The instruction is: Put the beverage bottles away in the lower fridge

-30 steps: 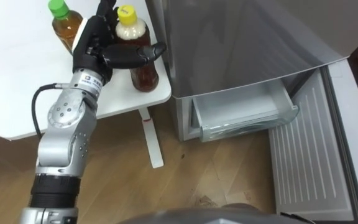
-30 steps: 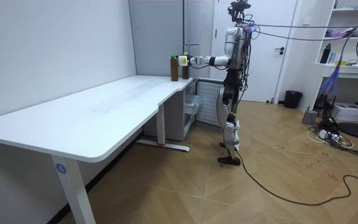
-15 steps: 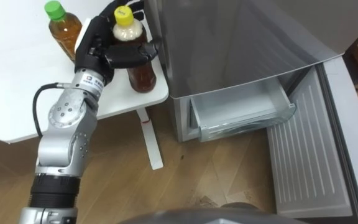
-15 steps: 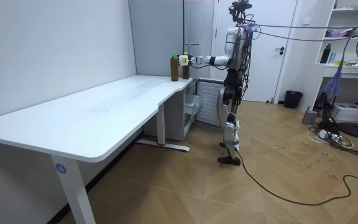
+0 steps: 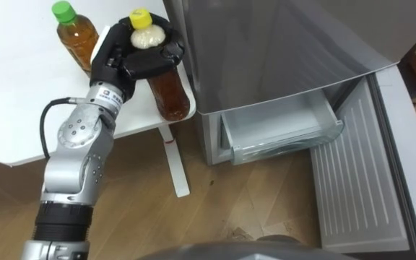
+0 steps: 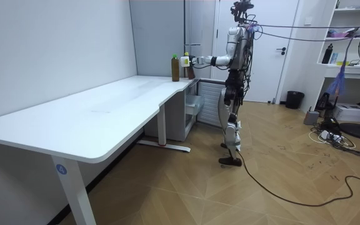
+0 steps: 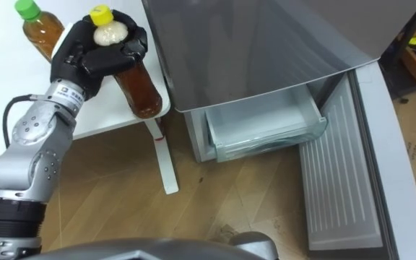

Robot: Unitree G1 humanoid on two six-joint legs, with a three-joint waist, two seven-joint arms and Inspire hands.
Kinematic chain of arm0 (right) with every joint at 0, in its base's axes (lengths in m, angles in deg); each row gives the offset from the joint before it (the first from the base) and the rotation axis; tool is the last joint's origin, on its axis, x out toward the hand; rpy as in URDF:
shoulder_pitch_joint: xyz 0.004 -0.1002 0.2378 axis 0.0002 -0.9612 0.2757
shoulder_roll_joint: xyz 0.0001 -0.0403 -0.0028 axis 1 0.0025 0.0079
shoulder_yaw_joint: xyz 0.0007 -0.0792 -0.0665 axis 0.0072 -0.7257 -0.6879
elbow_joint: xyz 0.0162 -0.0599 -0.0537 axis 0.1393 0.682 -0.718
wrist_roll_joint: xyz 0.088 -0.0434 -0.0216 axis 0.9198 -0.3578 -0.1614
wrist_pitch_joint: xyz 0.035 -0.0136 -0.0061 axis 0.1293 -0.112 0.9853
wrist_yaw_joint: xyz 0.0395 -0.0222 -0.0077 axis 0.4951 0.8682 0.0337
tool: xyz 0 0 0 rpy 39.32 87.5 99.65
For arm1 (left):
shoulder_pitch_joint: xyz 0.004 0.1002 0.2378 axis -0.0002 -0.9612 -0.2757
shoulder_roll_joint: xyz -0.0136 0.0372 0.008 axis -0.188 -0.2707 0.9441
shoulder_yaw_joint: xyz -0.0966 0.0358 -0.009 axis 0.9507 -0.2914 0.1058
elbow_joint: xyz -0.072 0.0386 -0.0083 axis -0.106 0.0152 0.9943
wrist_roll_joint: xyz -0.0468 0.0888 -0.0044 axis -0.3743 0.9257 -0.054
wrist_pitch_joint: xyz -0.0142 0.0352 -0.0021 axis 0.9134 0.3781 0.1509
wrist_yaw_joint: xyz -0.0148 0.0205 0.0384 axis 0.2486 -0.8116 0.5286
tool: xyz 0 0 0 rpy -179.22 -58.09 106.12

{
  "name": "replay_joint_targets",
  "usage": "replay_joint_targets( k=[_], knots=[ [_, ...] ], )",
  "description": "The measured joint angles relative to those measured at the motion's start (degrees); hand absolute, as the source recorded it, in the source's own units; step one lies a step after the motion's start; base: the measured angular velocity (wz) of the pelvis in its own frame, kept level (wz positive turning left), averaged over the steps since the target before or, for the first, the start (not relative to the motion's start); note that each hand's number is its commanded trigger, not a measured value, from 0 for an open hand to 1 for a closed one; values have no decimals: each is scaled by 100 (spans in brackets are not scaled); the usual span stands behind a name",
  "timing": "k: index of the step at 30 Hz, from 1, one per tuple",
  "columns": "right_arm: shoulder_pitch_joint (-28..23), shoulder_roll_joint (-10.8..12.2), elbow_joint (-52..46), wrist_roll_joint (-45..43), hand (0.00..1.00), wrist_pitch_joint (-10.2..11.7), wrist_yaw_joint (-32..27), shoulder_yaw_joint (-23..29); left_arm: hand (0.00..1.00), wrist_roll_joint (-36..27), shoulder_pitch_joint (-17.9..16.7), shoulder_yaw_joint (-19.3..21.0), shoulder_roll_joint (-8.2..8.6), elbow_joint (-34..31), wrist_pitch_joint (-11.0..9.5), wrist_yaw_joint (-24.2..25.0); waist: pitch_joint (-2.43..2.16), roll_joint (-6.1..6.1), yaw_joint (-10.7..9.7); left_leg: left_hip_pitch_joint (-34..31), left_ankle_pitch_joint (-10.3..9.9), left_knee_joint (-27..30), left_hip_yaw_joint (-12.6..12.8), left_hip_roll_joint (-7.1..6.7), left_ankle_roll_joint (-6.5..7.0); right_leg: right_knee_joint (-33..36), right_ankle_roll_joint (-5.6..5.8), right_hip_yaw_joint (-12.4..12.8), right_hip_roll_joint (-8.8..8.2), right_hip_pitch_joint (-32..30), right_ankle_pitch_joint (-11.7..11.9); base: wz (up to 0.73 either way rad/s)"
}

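A brown tea bottle with a yellow cap [image 5: 170, 92] is in my left hand [image 5: 130, 63], whose fingers and thumb are curled round its shoulder just below the cap. The bottle leans, and its base shows past the white table's corner [image 5: 132, 119], close to the grey fridge [image 5: 280, 50]. A second tea bottle with a green cap [image 5: 76, 37] stands upright on the table behind my hand. The fridge's lower drawer [image 5: 280, 131] is pulled out and holds nothing. In the room view I stand at the table's far end with my left hand [image 6: 190, 60] stretched out to the bottles.
The fridge's lower door [image 5: 360, 191] lies swung open to the right of the drawer. The table's leg and foot [image 5: 175, 162] stand on the wooden floor between my arm and the fridge. The long table [image 6: 86, 115] runs along the wall.
My left hand's fingers have closed round the yellow-capped bottle. The bottle has come toward me, its base now past the table's corner.
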Motion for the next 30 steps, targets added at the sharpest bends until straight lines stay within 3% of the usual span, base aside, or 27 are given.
replay_joint_targets(
  k=[9, 13, 18, 21, 26, 30],
  knots=[
    [28, 0, -9, -29, 0, -80, 11, -100, 100, -5, 0, -16, 5, 0, 26, 6, 0, -2, 17, -9, 0, 4, -5, 0, 0, 0, 0, 3, 0, 1, 0, 0],
    [29, 5, -9, -34, 0, -105, 16, -397, 100, -7, 0, -15, 13, 0, 31, 0, 5, -15, 94, 8, 0, 3, -12, 2, 0, 61, -3, 14, 0, 9, -2, -3],
    [3, 8, 1, -139, 0, -116, 38, -393, 100, 58, -1, 5, 24, -2, 31, -6, 10, -40, 174, -5, 0, 3, -16, 2, 0, 68, -3, -15, -7, 12, -2, 4],
    [4, 7, -22, -173, 0, -117, 129, -395, 100, 61, -2, 16, 26, -2, 34, -12, -3, -72, 298, -9, 0, 6, -13, 2, 0, 65, -4, -21, -9, -17, -5, 1],
    [24, 17, -54, -277, 0, -180, 157, -397, 100, 60, -1, 57, 26, -78, 49, -223, -63, -132, 473, -80, 1, 6, -67, 2, 1, 93, -4, -71, -12, -41, -6, 4],
    [110, 16, -74, -223, 0, -166, 139, -419, 100, 58, -2, 53, 26, -90, 66, -387, -67, -121, 539, -72, 1, 17, -158, 2, 1, 66, -6, -179, -20, 20, -5, 13]
  ],
)
